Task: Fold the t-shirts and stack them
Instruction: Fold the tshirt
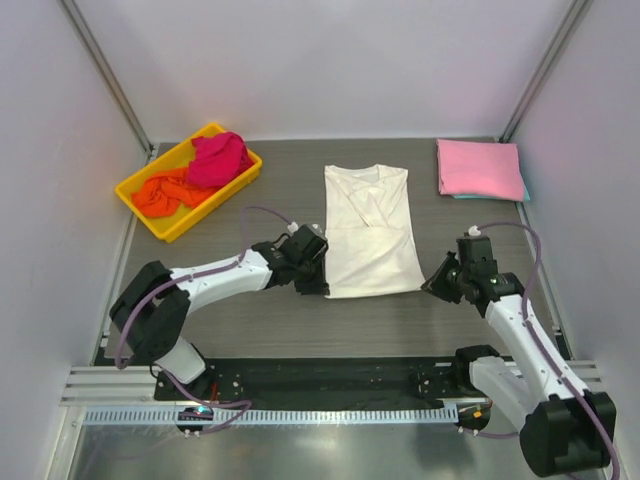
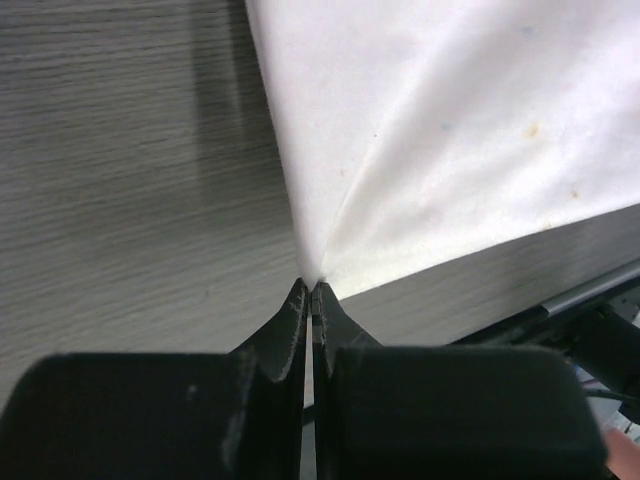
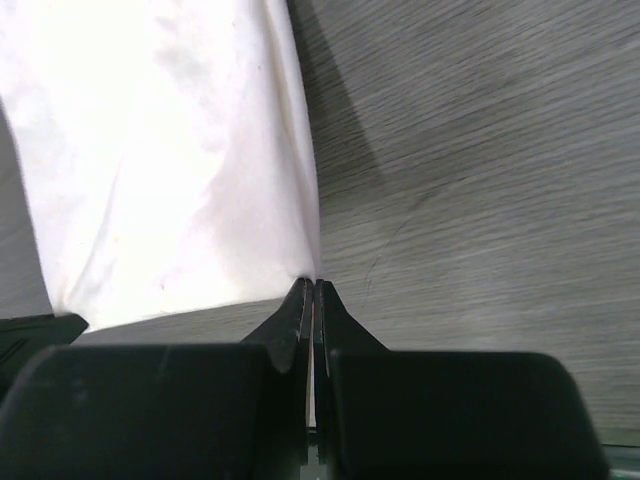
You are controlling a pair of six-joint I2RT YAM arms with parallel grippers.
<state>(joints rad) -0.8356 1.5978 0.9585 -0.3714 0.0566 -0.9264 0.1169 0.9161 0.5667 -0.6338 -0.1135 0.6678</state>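
Note:
A cream-white t-shirt [image 1: 368, 230] lies flat in the middle of the table, its sides folded in, hem toward me. My left gripper [image 1: 318, 284] is shut on the hem's near-left corner; the wrist view shows the cloth [image 2: 450, 130] pinched at my left gripper's tips [image 2: 311, 284]. My right gripper [image 1: 430, 285] is shut on the near-right corner, and the cloth [image 3: 170, 150] runs up from my right gripper's tips [image 3: 314, 284]. A folded pink t-shirt [image 1: 478, 167] rests on a teal one [image 1: 522, 194] at the far right. Magenta [image 1: 220, 158] and orange [image 1: 165, 192] t-shirts sit crumpled in the tray.
A yellow plastic tray [image 1: 177, 227] stands at the far left. Grey wood-grain table [image 1: 270, 320] shows between the shirt and the arm bases. White walls with metal posts enclose the back and sides.

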